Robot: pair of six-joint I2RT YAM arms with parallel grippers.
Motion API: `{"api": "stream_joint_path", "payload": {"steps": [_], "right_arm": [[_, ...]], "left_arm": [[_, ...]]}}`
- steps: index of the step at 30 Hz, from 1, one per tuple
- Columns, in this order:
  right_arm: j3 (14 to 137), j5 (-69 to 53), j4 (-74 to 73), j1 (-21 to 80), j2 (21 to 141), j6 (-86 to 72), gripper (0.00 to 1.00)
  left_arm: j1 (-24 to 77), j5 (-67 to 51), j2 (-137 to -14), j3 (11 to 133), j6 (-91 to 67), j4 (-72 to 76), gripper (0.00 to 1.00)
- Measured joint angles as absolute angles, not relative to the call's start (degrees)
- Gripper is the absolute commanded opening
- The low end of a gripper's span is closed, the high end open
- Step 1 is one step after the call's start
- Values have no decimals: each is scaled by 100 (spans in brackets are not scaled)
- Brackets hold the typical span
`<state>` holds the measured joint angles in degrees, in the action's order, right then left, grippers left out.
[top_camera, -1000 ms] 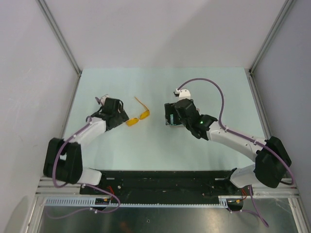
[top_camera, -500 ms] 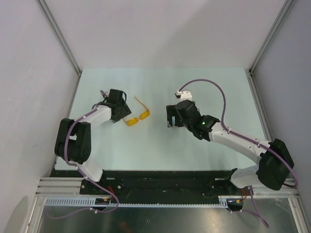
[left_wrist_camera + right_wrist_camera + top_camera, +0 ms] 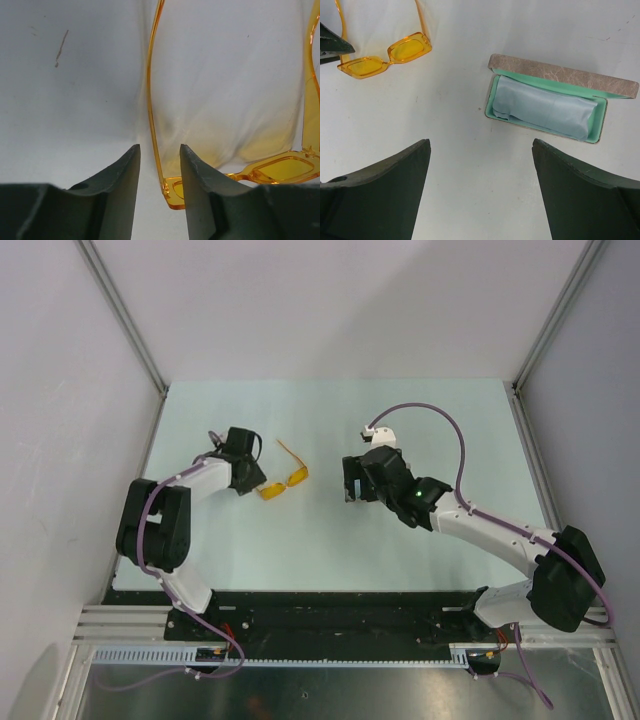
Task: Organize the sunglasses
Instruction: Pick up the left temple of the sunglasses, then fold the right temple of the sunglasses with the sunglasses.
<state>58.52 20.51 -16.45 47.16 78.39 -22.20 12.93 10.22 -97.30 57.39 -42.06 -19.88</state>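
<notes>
The sunglasses (image 3: 285,480) lie open on the table, with orange-yellow lenses and thin orange arms. My left gripper (image 3: 256,478) sits low at their left end. In the left wrist view its open fingers (image 3: 159,147) straddle the left arm and hinge corner of the sunglasses (image 3: 280,169) without pressing on them. My right gripper (image 3: 352,482) is wide open and empty (image 3: 480,142), hovering above the table. The right wrist view also shows the sunglasses (image 3: 409,48) at upper left. The open speckled case (image 3: 560,75) holds a folded light blue cloth (image 3: 545,107).
In the top view the case is mostly hidden under my right gripper. Grey walls and metal frame posts (image 3: 130,330) enclose the pale green table (image 3: 320,540). A black rail (image 3: 330,615) runs along the near edge.
My left arm has swung its elbow in and brought the gripper up to the left end of the sunglasses. My right gripper shifted slightly. The sunglasses have not moved.
</notes>
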Motion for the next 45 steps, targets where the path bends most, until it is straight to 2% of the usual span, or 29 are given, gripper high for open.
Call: {"api": "stream_joint_path", "payload": {"steps": [5, 10, 16, 26, 38, 45], "right_arm": [[5852, 2067, -1647, 4713, 7832, -2228, 87], [5852, 2093, -1667, 4713, 7765, -2228, 87], [5852, 2165, -1769, 4711, 7585, -2233, 87], [5852, 1883, -1824, 4451, 7310, -2233, 88], [5986, 827, -1896, 3664, 6692, -2316, 89], [6361, 781, -1977, 3323, 6519, -2519, 85]], "left_arm": [[1293, 1015, -9765, 5669, -4204, -1984, 25], [1293, 1007, -9841, 5653, -4202, -1986, 20], [1293, 982, -9843, 5653, -4163, -1988, 1], [1538, 880, -9673, 5682, -3614, -2038, 0], [3131, 1396, -7535, 5940, -2340, -1918, 0], [3597, 1492, -6611, 5959, -1734, -1450, 0]]}}
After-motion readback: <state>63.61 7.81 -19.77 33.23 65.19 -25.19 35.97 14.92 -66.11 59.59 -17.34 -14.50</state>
